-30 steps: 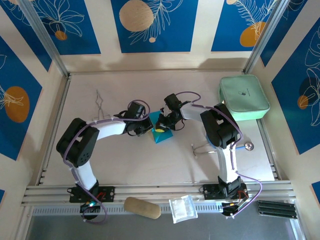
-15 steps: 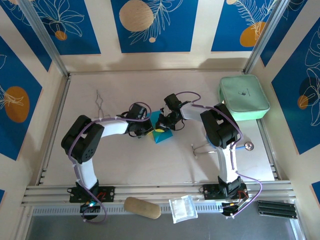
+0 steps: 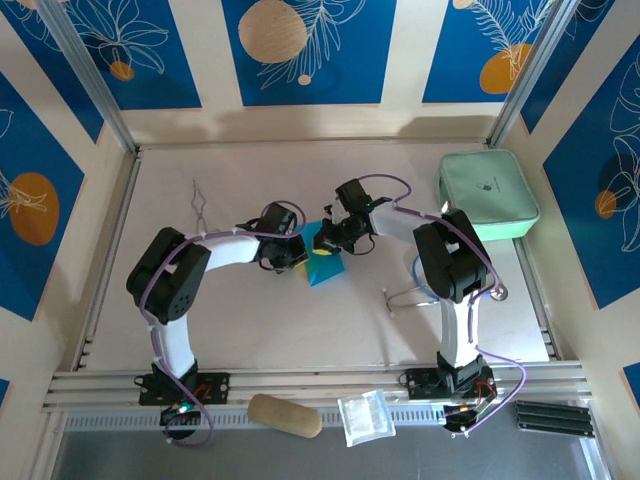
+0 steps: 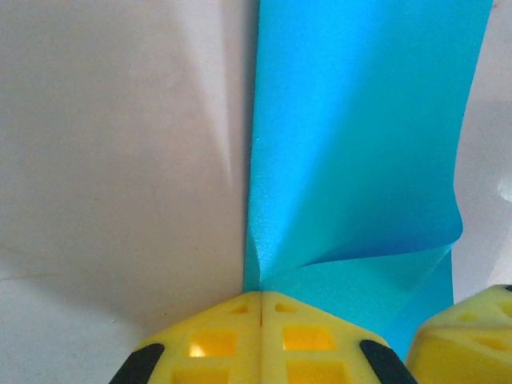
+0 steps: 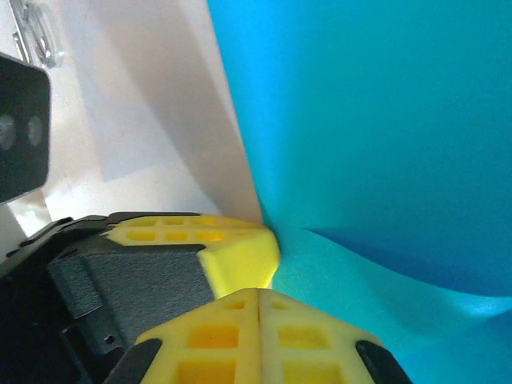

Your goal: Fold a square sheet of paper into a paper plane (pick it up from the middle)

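The paper (image 3: 326, 268), a small creased blue shape, lies well left of the green pouch (image 3: 487, 195), its length running straight away from both claws. Left claw (image 3: 296, 256) pinches the left edge, right claw (image 3: 331, 240) is across the paper toward the other side, fingers fully closed

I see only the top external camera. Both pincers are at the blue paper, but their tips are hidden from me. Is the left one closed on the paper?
Observer: Yes. In the left wrist view the left pincer is pressed shut on an edge of the teal sheet of paper.
Operator: And the right one?
Observer: The right pincer is shut on the sheet too, seen in its own wrist view.
Operator: Is the paper flat there?
Observer: No, it buckles: a curved fold runs out from the left pincer's grip.
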You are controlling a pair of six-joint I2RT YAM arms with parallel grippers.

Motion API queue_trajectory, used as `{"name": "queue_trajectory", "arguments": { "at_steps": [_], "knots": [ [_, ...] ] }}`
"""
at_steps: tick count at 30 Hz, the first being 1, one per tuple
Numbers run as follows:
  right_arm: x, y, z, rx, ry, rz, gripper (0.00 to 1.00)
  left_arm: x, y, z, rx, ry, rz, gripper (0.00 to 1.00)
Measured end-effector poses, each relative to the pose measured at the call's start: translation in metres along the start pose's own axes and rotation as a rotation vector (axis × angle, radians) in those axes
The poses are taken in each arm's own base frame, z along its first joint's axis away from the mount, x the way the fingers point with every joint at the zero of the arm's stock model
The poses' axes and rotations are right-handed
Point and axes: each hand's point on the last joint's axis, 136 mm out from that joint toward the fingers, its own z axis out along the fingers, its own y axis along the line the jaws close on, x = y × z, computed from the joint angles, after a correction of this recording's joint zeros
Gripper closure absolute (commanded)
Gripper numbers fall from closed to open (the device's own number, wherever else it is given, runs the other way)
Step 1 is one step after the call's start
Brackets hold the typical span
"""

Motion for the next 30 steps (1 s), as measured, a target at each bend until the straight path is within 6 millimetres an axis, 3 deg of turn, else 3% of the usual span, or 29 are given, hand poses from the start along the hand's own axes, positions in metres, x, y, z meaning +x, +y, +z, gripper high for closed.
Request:
{"name": "queue_trajectory", "arguments": {
  "at_steps": [14, 21, 30],
  "knots": [
    [0.011, -0.039, 0.007, 0.080, 0.014, 0.025, 0.99, -0.002, -0.004, 0.002, 0.000, 0.005, 0.044, 1.00],
    [0.007, -0.042, 0.006, 0.050, 0.005, 0.033, 0.99, -0.001, -0.008, 0.000, 0.013, 0.012, 0.053, 0.98],
    [0.006, -0.043, 0.005, 0.033, 0.008, 0.040, 0.99, 0.023, -0.043, -0.021, 0.150, 0.019, 0.066, 0.94]
  ]
}}
